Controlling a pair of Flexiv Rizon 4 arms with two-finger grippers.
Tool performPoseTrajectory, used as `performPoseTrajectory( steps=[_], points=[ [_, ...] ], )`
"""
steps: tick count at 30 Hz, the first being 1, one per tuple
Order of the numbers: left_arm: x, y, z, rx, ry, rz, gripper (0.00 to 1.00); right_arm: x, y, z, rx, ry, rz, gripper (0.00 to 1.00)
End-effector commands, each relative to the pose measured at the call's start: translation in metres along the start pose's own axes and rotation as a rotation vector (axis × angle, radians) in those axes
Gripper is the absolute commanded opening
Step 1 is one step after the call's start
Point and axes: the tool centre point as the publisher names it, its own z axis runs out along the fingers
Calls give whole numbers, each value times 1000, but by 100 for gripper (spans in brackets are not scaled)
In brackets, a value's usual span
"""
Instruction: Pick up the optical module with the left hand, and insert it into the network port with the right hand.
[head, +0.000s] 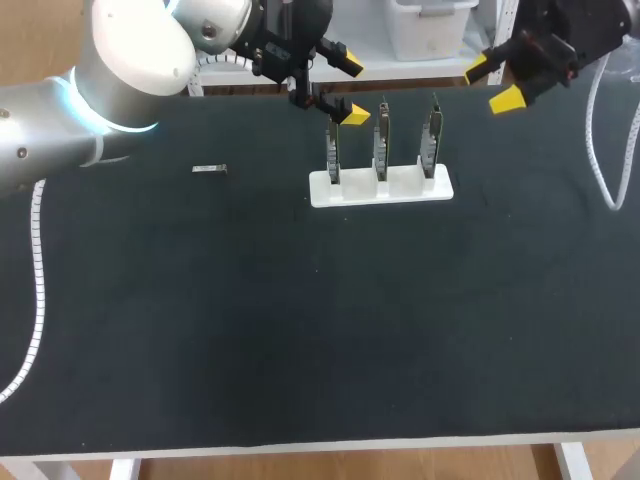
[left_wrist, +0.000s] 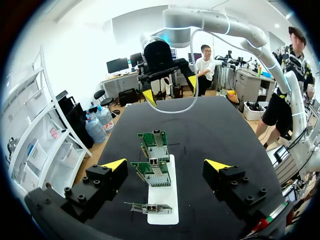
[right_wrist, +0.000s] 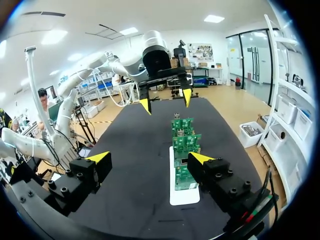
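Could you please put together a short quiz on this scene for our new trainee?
1. True or false: the left pincer already holds the optical module.
2. How many circuit cards stand in the white holder? A) two B) three C) four
3. Fill in: the right pincer is ____ (open or shut).
Key: 1 false, the module lies on the table, apart from the holder; 2 B; 3 open.
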Motion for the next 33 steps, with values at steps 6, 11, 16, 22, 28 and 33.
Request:
performPoseTrajectory(
  steps=[6,11,16,22,28,33],
  points=[
    [-1,0,0,-1,4,-2,100,-3,23,-3,85,38,-23,100],
    [-1,0,0,-1,4,-2,100,-7,33,-4,106,62,-36,100],
    [-1,0,0,-1,4,-2,100,-4,38,-4,115,56,-33,100],
    [-1,0,0,-1,4,-2,100,-1,43,-8,137,53,-35,100],
    [-1,0,0,-1,4,-2,100,5,42,-8,164,47,-57,100],
    [-1,0,0,-1,4,-2,100,9,38,-3,158,39,-61,100]
  ],
)
